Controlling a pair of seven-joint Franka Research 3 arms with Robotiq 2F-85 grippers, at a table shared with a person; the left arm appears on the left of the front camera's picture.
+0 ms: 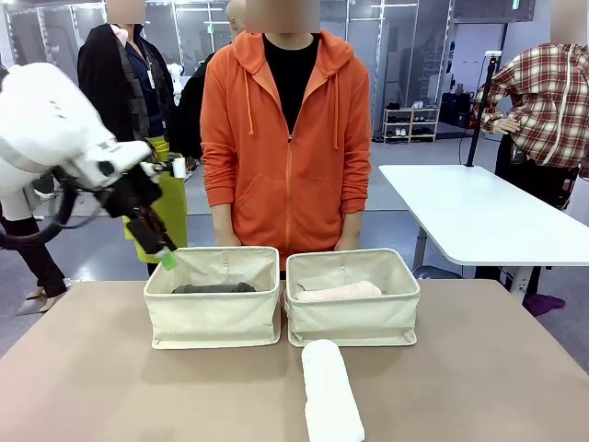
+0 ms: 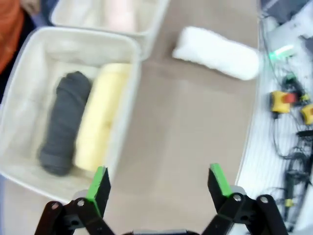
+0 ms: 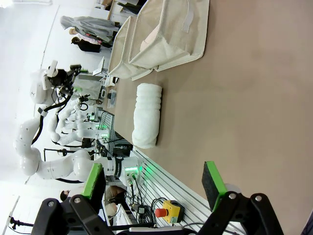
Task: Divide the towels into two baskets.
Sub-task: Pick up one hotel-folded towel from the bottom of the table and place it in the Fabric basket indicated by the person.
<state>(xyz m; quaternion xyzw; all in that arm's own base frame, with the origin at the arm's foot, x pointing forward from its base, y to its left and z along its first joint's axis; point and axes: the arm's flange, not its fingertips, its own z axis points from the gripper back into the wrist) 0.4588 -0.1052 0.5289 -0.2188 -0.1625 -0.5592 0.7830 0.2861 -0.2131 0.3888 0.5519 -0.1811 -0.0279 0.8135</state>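
Surface: brown desk (image 1: 479,368). The left basket (image 1: 213,318) holds grey towel (image 2: 66,122) and yellow towel (image 2: 100,115) side by side. The right basket (image 1: 354,322), just beside it, holds pink towel (image 1: 336,292). The white towel (image 1: 329,391) lies on the desk before the right basket. The left hand (image 2: 159,183) and right hand (image 3: 154,181) are spread wide, empty. Behind: white desk (image 1: 479,216), grey floor (image 1: 101,258).

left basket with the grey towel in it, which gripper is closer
Left. The left gripper hangs open well above the desk, off the basket's outer near corner. The right gripper sits well short of it, open, with the white towel lying in between.
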